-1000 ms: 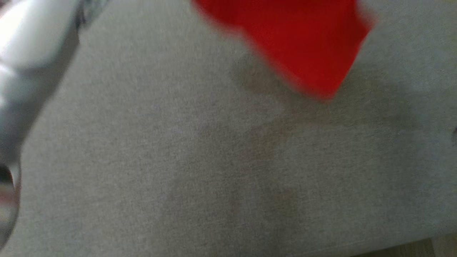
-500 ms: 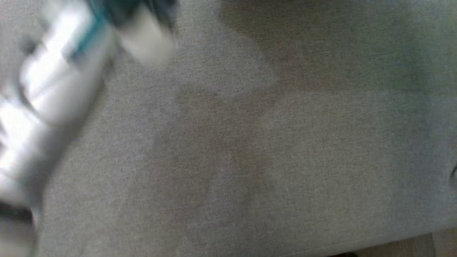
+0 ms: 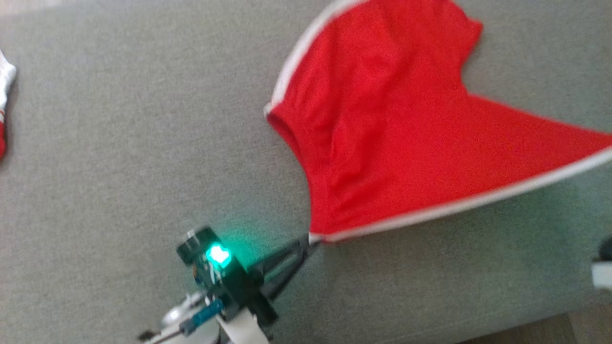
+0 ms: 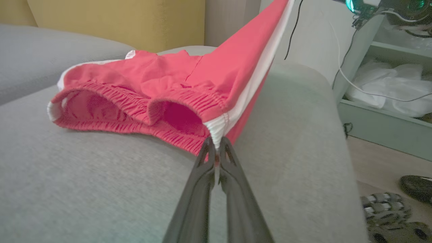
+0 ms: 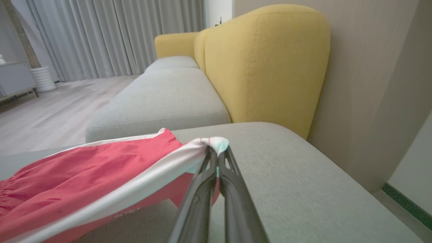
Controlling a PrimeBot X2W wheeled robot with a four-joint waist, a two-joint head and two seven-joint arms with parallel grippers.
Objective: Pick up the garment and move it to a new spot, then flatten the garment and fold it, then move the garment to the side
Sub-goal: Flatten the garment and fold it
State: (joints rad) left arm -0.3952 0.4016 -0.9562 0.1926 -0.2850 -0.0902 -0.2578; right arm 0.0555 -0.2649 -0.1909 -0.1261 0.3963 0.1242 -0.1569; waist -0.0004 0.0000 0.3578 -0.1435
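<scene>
Shorts (image 3: pixel 382 143) are held taut between left gripper (image 4: pixel 216 150) and right gripper (image 5: pixel 217 153), both clamped on corners; folding judged outstanding.

garment (image 3: pixel 392 143): matt red cloth | cushion (image 3: pixel 119 167): rough grey weave

The garment (image 3: pixel 382 143) runs past the head view's right edge.

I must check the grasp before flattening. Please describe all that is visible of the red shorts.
The red shorts are thin cloth with white side stripes and an elastic waistband. They lie partly on the grey sofa cushion, stretched along one stripe: the left hand pinches its waistband end, the right hand its other end.
</scene>
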